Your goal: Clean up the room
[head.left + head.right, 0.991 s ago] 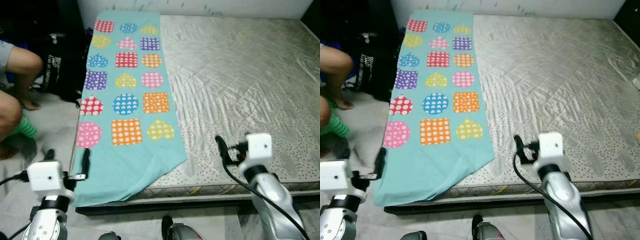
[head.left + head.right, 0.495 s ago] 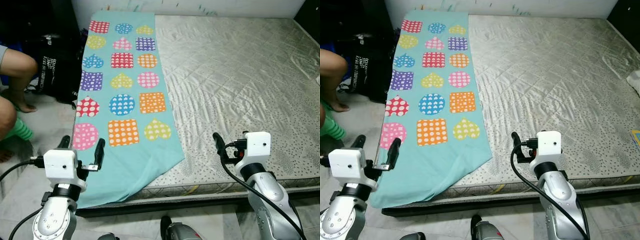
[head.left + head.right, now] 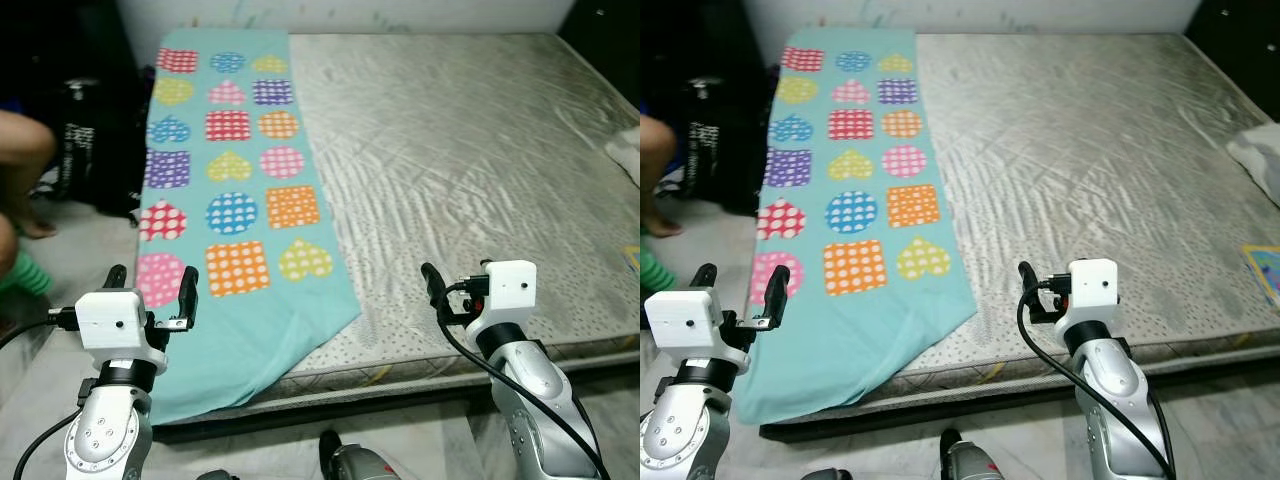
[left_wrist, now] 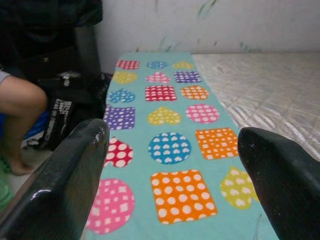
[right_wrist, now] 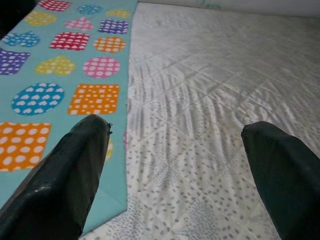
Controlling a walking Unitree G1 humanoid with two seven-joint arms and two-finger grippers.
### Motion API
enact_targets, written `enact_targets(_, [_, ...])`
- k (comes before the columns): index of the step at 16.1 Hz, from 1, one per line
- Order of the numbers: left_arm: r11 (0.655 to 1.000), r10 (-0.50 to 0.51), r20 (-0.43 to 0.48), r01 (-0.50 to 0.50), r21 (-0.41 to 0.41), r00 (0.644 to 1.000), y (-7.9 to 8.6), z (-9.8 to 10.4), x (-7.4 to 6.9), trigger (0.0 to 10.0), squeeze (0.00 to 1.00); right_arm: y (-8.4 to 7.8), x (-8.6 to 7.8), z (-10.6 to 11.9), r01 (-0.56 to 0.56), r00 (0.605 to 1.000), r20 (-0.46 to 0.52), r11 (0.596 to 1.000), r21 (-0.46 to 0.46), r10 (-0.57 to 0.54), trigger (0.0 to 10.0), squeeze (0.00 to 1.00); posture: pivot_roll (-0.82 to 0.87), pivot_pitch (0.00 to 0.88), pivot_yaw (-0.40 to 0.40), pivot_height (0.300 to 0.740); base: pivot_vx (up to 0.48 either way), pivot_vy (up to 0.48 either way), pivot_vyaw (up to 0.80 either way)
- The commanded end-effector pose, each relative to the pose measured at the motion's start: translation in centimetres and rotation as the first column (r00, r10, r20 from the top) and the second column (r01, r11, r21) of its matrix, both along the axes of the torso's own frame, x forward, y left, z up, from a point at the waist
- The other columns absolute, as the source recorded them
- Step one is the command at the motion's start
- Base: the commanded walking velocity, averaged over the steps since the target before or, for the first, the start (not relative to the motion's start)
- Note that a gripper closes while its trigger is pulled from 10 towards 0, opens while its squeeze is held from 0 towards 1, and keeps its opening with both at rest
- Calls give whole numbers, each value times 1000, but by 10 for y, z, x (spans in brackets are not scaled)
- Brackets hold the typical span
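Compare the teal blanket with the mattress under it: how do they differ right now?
The blanket is bright teal with dotted hearts, circles and squares; the mattress is pale grey with quilted stitching. The blanket is a narrow strip along the robot's left side, while the mattress spreads much wider. The blanket's near end hangs over the edge, its corner cut at a slant; the mattress lies square on its base. Both lie flat.

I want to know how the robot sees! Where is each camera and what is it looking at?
Head eyes: look down at the bed and blanket; both arms show.
Left wrist: looks past the open left claw along the blanket.
Right wrist: looks past the open right claw over the bed.
All views share the blanket.
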State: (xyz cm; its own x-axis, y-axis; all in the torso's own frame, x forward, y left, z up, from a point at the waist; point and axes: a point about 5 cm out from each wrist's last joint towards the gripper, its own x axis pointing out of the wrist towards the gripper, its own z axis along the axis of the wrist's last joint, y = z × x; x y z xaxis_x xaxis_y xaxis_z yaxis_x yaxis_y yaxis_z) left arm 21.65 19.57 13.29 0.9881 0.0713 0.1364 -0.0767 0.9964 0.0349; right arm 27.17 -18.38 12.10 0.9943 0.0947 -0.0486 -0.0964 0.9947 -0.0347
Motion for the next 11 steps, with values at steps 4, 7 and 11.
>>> enact_targets(4, [1000,19,-28,-19,-5,999,2,-5,0,10000,0,4,-2,-3,-26,1000,-12,1000,8,26,10000,0,68,199,-44,740,0,0,0])
enact_targets(7, [999,33,-33,-34,-10,999,2,-5,0,10000,0,6,-2,-4,-34,999,-12,999,13,34,10000,0,71,199,-43,716,0,0,0])
enact_targets(11, [998,69,-52,-69,0,996,4,-6,0,10000,0,7,0,-5,-41,999,-15,999,13,41,10000,0,72,199,-43,671,0,0,0])
